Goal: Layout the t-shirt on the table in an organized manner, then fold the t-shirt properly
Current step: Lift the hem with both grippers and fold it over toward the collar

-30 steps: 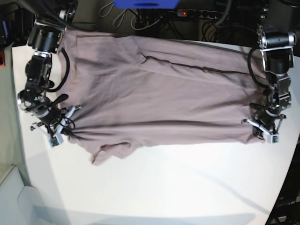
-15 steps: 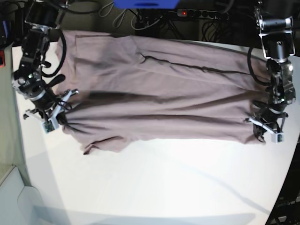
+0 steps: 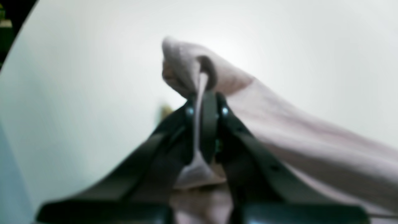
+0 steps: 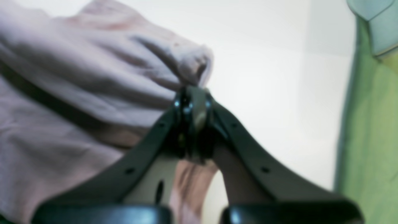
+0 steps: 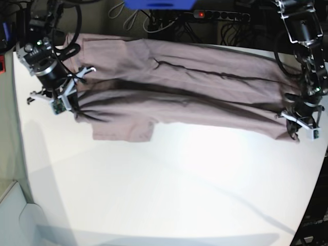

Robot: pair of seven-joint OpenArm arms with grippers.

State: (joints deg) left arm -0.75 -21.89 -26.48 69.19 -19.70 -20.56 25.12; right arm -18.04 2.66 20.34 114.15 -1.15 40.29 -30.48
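Observation:
The mauve-pink t-shirt (image 5: 184,87) stretches across the back half of the white table (image 5: 169,195), its near edge lifted into a long fold. My right gripper (image 5: 72,105), at the left of the base view, is shut on the shirt's near left corner. In the right wrist view the cloth (image 4: 77,77) bunches at the closed gripper (image 4: 192,96). My left gripper (image 5: 296,128), at the right of the base view, is shut on the near right corner. In the left wrist view a tuft of t-shirt (image 3: 311,140) pokes past the closed gripper (image 3: 203,99). One sleeve (image 5: 123,130) lies flat below the fold.
A power strip (image 5: 215,14) with a red light, cables and a blue object (image 5: 159,4) sit behind the table's far edge. A pale box (image 5: 15,215) stands off the table's lower left. Green floor (image 4: 367,124) shows beyond the table edge.
Both grippers have moved toward the table's far side, carrying the shirt's near edge up and back. The visible cloth band has narrowed and the loose sleeve has slid back with it.

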